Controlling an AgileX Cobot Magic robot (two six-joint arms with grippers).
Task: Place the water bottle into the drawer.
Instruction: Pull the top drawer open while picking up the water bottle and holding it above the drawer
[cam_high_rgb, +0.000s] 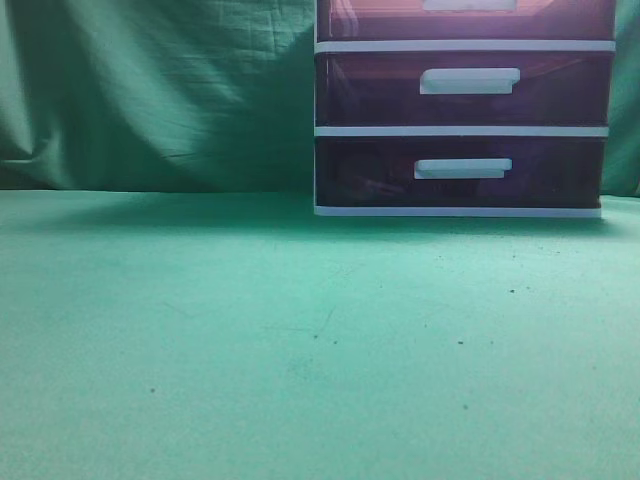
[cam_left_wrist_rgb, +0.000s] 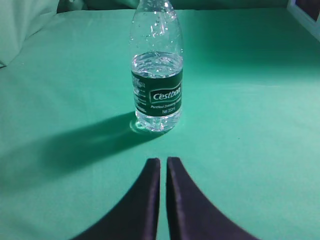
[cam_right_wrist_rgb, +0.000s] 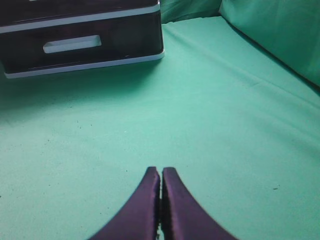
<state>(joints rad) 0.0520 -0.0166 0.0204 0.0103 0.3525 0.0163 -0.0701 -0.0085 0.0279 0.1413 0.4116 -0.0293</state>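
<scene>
A clear water bottle (cam_left_wrist_rgb: 156, 75) with a dark green label stands upright on the green cloth, half full, in the left wrist view only. My left gripper (cam_left_wrist_rgb: 163, 160) is shut and empty, a short way in front of the bottle and apart from it. The reddish-pink drawer (cam_high_rgb: 380, 20) with a white bar handle (cam_high_rgb: 468, 4) is the top one in the white-framed unit, closed and cut off by the frame's top edge. My right gripper (cam_right_wrist_rgb: 161, 170) is shut and empty over bare cloth, well short of the unit. Neither gripper shows in the exterior view.
Two darker purple drawers (cam_high_rgb: 380, 90) (cam_high_rgb: 370, 170) sit closed below the reddish one; the lowest also shows in the right wrist view (cam_right_wrist_rgb: 71, 44). Green cloth (cam_high_rgb: 250, 330) covers the table and hangs as a backdrop. A corner of the unit (cam_left_wrist_rgb: 305, 12) edges the left wrist view.
</scene>
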